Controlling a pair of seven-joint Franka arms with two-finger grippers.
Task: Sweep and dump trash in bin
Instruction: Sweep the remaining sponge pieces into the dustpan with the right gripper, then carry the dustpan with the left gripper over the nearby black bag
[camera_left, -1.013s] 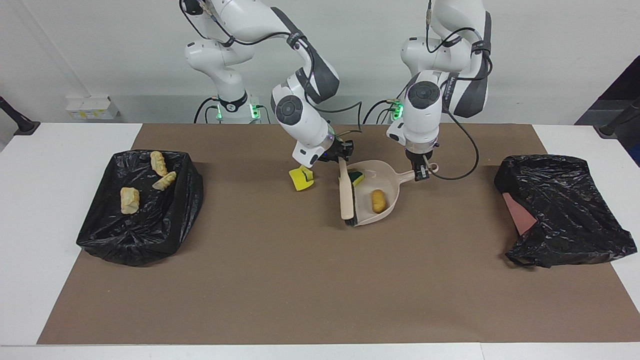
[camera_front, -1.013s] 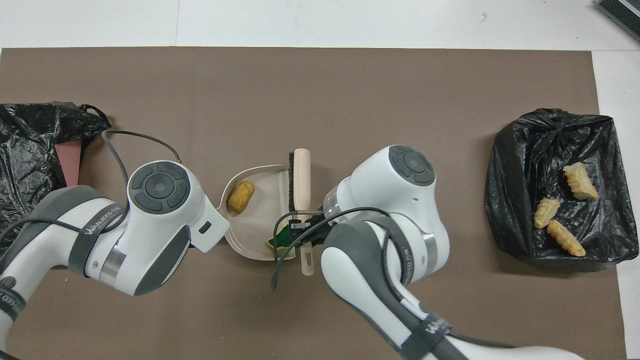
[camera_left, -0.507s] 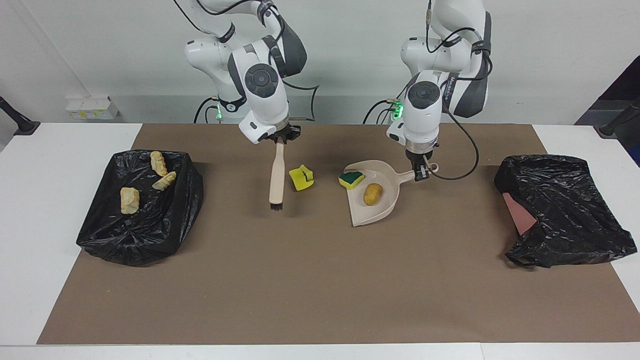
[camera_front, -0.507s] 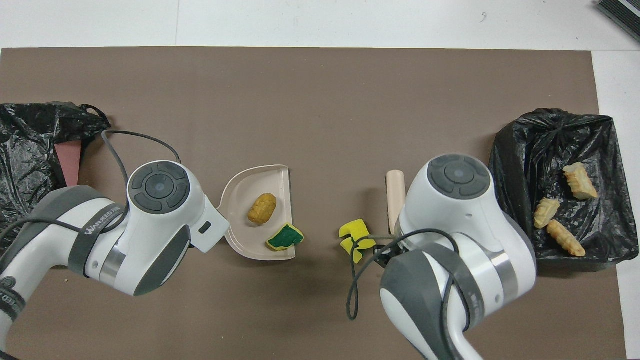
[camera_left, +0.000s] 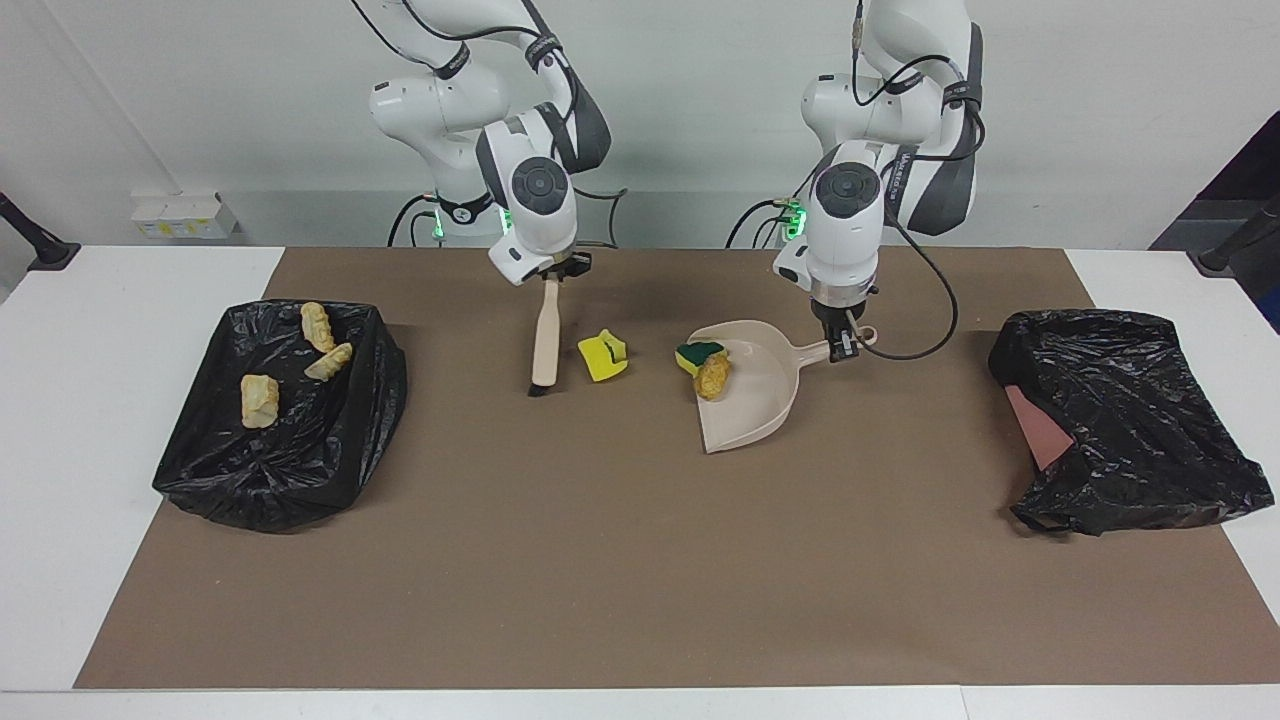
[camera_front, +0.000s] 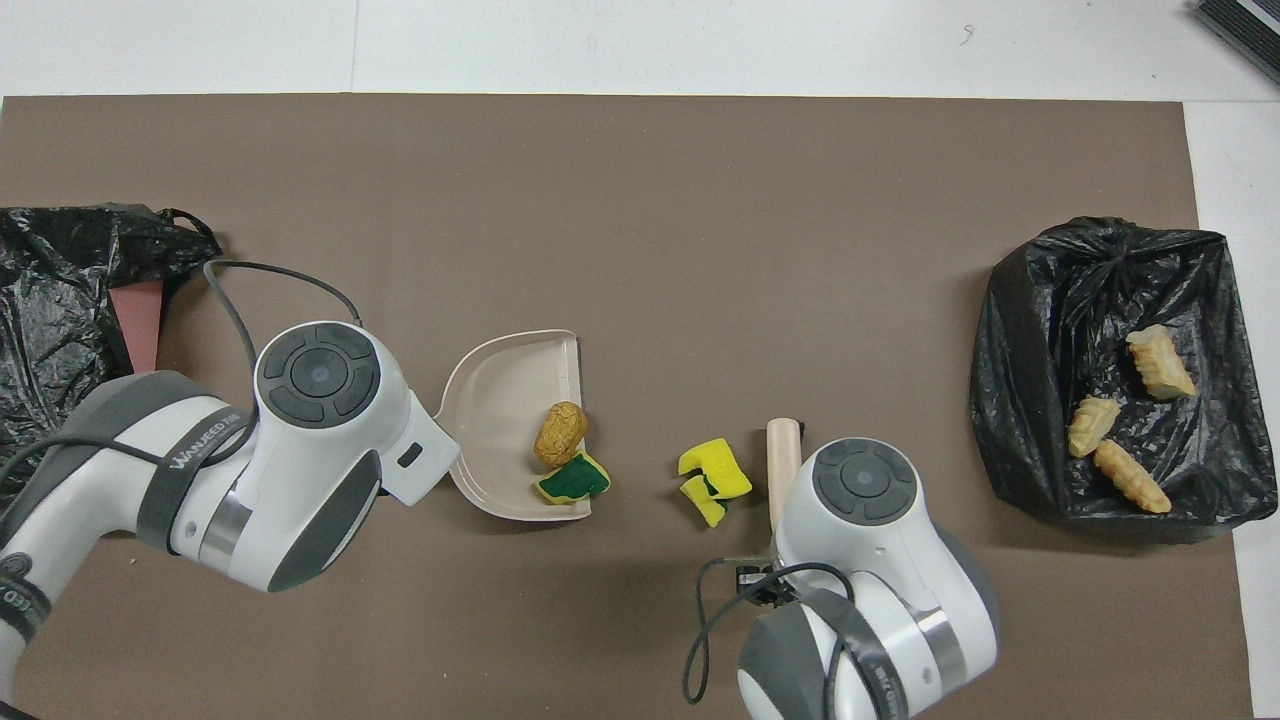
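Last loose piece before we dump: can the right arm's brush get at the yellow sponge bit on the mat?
Probably yes. The brush, held in the right tool, hangs right beside the yellow sponge bit, with bare mat between them and the dustpan waiting at the bit's other flank.

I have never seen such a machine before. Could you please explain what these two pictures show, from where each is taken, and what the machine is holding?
These are two robot arms at a table covered by a brown mat. One picture faces the robots from across the table; the other looks down from above their own end, so the sides are swapped.

The right gripper is shut on a brush. The left gripper is shut on the handle of a dustpan, which rests on the mat.

In the dustpan lie a bread-like piece and a green-faced sponge bit. A yellow sponge bit lies on the mat between brush and dustpan.

The black-lined bin at the right arm's end holds three bread pieces. A black bag lies at the other end.
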